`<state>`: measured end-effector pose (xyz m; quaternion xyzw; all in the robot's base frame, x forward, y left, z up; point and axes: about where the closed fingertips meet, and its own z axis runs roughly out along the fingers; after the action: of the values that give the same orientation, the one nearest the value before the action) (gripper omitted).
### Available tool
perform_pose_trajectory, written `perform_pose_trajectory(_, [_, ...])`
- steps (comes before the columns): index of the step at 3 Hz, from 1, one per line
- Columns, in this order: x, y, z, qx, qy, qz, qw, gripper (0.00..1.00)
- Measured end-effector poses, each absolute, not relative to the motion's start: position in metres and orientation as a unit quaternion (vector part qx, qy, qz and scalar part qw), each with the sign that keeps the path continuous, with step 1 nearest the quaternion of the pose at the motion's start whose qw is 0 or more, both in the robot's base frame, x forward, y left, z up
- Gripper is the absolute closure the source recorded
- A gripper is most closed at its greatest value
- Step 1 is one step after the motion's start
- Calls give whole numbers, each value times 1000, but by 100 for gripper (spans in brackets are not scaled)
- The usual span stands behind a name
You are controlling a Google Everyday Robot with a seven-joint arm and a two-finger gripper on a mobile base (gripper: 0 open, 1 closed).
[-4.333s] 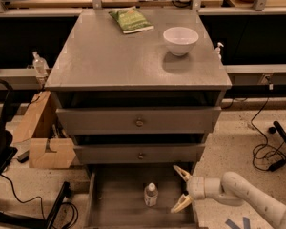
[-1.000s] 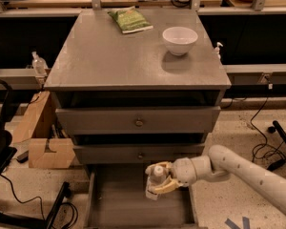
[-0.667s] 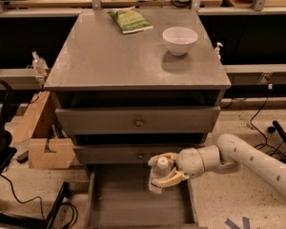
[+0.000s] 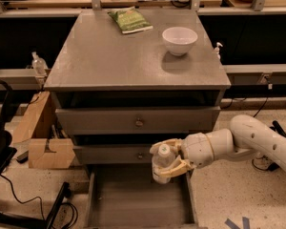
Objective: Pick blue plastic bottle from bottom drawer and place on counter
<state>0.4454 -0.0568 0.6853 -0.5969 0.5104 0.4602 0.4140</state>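
The blue plastic bottle [image 4: 162, 162], small and clear with a white cap, is held upright in my gripper [image 4: 166, 158], whose fingers [image 4: 174, 170] are closed around it. It hangs above the open bottom drawer [image 4: 133, 199], in front of the middle drawer's face. My white arm [image 4: 248, 140] reaches in from the right. The drawer floor below is bare. The grey counter [image 4: 128, 56] lies above and farther back.
On the counter stand a white bowl [image 4: 179, 40] at the back right and a green snack bag [image 4: 129, 19] at the back. A cardboard box [image 4: 40, 137] and cables lie on the floor at the left. Small pump-top bottles [image 4: 38, 63] stand beside the cabinet.
My gripper moved from the drawer's right side onto the bottle, shut on it, and has lifted it up out of the drawer and slightly to the right.
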Motion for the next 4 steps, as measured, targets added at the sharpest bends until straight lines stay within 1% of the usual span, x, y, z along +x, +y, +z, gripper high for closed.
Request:
perform_pose_trajectory(1, [445,-57,685,-597,510,460,414,100])
perform_pose_trajectory(2, [458,-59,709,-563,537,464,424,100])
perform_pose_trajectory(3, [470,-63,754,-496,589,460,442,100])
perform_pose_trajectory(4, [489,-71,809,-425,648,436,457,100])
